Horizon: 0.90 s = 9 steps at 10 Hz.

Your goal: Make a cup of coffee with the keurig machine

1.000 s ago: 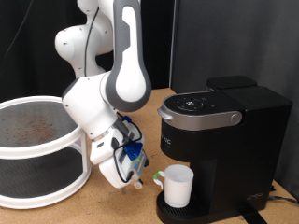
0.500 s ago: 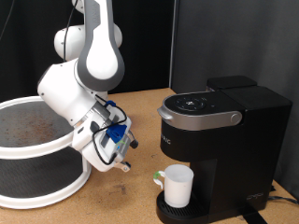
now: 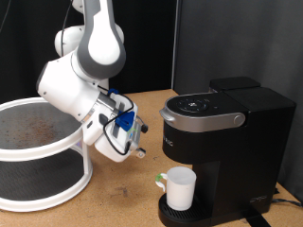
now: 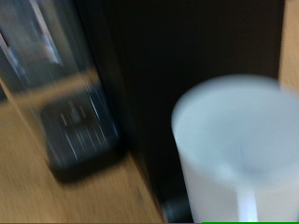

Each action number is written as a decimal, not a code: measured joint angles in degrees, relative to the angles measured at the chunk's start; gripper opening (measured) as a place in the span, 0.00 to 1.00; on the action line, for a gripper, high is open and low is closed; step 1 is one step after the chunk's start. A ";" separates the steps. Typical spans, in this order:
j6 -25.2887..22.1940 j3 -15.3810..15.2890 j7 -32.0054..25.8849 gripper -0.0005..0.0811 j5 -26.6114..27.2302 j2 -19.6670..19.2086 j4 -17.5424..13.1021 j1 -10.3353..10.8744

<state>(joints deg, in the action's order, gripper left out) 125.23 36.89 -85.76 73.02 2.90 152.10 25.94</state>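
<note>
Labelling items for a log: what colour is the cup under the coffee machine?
Plain white; the cup shows best in the exterior view, on the black machine's base.

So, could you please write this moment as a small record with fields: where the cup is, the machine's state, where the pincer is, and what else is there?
cup: white cup stands upright on the round drip base, under the brew head
machine: keurig machine, lid down, at the exterior view's right
pincer: pincer in the air, to the exterior view's left of the machine, above the cup; nothing seen between its fingers
wrist view: blurred; shows the cup against the dark machine
other: round white two-tier rack at the exterior view's left; wooden table
</note>
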 joint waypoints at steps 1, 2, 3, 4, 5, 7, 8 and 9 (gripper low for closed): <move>-0.76 0.03 0.01 0.99 0.00 2.18 0.13 -0.12; -0.42 -0.10 0.01 0.99 0.42 4.55 0.26 -0.12; 0.28 -0.26 0.04 0.99 0.66 6.94 0.39 -0.13; 0.85 -0.39 0.75 0.99 0.64 9.32 0.45 -0.15; 1.54 -0.46 1.58 0.99 0.57 11.84 1.46 -0.24; 1.40 -0.58 1.58 0.99 -0.66 11.87 1.51 -0.23; 1.23 -1.23 3.18 0.99 -1.88 12.70 1.51 -0.24; 1.44 -2.39 6.80 0.99 -3.43 14.49 1.51 -0.26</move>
<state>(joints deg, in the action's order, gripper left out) 126.67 34.50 -78.96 69.60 17.39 153.61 25.67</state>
